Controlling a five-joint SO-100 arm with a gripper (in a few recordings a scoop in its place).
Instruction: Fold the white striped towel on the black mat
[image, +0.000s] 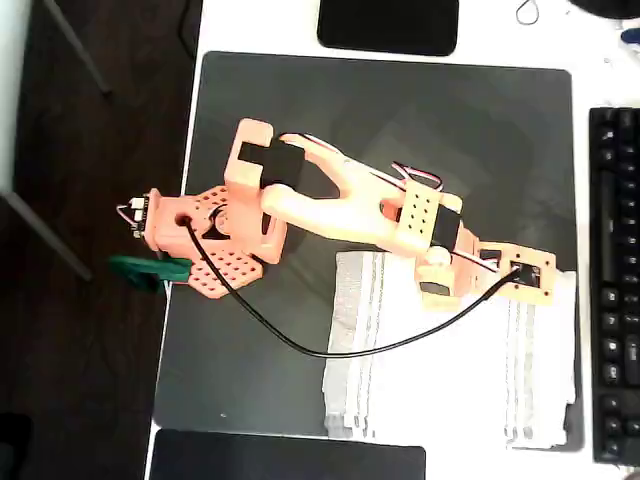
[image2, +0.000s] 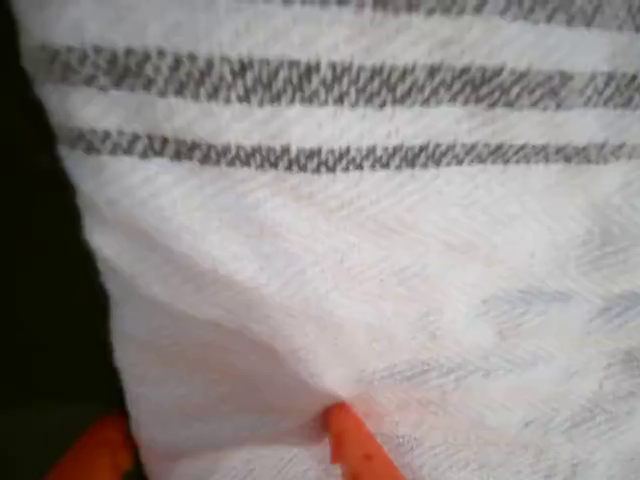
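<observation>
Towel edge not yet pinched, seen from your wrist view

Your gripper (image2: 225, 445) is open at the edge of the white striped towel (image2: 380, 260) (overhead: black mat (image: 400, 130) bare toward 12 o'clock).

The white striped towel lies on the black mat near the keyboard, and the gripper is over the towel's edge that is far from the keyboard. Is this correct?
Not quite. In the overhead view the gripper is over the corner of the towel nearest the keyboard, not the far edge. The rest holds: the towel lies on the black mat, beside the keyboard.
</observation>
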